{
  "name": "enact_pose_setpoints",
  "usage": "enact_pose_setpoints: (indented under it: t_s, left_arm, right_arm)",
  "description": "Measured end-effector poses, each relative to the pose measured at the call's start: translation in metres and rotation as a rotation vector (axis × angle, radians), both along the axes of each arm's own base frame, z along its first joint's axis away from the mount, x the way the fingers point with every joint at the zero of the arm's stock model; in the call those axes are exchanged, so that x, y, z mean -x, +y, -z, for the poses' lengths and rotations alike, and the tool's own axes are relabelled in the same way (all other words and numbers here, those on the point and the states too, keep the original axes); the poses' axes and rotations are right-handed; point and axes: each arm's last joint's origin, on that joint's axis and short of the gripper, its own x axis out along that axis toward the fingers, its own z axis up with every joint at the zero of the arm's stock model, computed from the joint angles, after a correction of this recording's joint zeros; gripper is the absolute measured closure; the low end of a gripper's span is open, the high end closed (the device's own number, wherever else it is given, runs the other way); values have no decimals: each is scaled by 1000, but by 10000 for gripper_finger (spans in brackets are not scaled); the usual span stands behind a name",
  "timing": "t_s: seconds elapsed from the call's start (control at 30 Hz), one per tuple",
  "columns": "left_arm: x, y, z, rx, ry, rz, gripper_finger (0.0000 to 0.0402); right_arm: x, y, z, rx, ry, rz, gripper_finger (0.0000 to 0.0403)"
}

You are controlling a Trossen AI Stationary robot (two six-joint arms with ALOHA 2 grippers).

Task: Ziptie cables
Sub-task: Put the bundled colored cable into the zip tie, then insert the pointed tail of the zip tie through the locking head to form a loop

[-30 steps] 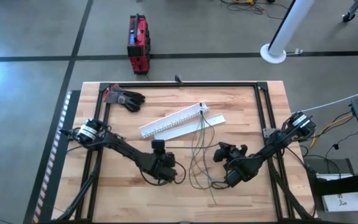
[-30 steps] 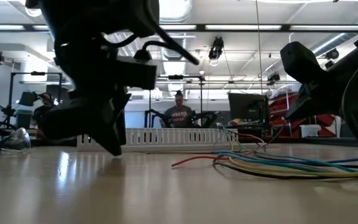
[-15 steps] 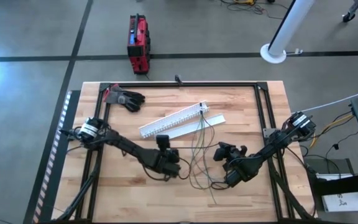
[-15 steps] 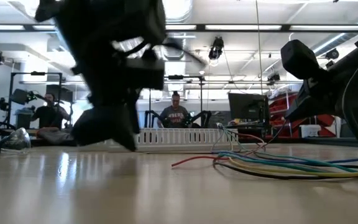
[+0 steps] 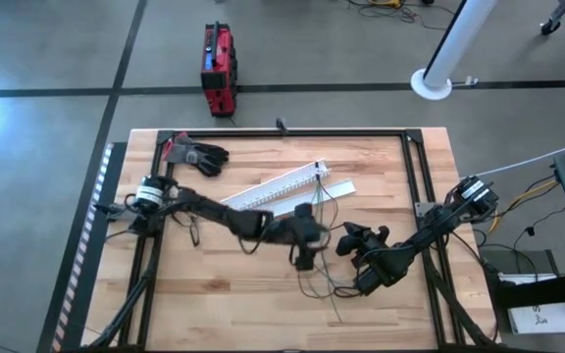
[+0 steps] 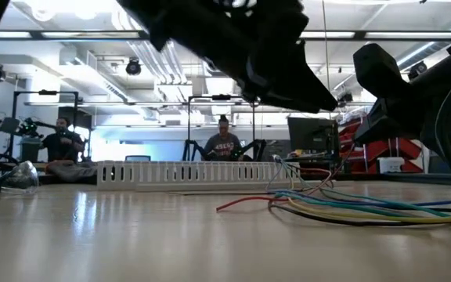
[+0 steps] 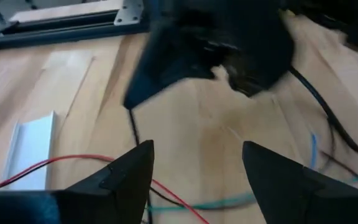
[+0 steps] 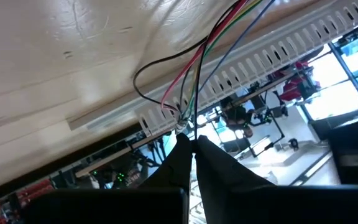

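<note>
two arms share the high view: the left tool (image 5: 305, 257) is stretched out over the cables (image 5: 319, 221), which trail from the end of the white channel (image 5: 273, 192) toward the counter's (image 5: 263, 314) near edge, while the right tool (image 5: 346, 241) sits just beside the same bunch on its other side. a dark glove (image 5: 200, 156) lies near the far left corner, well apart.

from the low view the cables (image 6: 343, 207) lie flat and slack on the counter (image 6: 171, 243) in front of the channel (image 6: 186, 173); people sit in the room behind.

in the left wrist view the left tool (image 7: 194, 171) is spread wide with nothing between its fingers (image 7: 126, 171), hovering above red and green strands (image 7: 166, 199).

in the right wrist view the right tool (image 8: 192, 149) is pinched to a point; the cables (image 8: 191, 74) converge toward its tips, but i cannot tell if it grips them.

these wires look light, limp and prone to slipping apart, so i judge the best hold is where they bunch tightest, near the channel end, gathering all strands at once.
</note>
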Motion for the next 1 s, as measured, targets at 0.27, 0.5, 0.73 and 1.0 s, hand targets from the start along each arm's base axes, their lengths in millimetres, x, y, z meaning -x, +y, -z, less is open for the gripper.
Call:
enact_pose_setpoints:
  t_s: [0.27, 0.5, 0.73, 1.0]
  left_arm:
    - [-18, 33, 29, 102, -48, -12, 191]
    - [-24, 36, 41, 94, -95, -48, 206]
    - [-32, 38, 70, 92, -79, -120, 218]
    - [-58, 38, 75, 75, -8, -123, 242]
  right_arm:
    - [-2, 1, 0, -25, -36, 8, 403]
    - [-2, 1, 0, -29, -37, 9, 403]
    - [-3, 2, 1, -40, -50, 9, 403]
    - [-3, 3, 1, -46, -55, 9, 403]
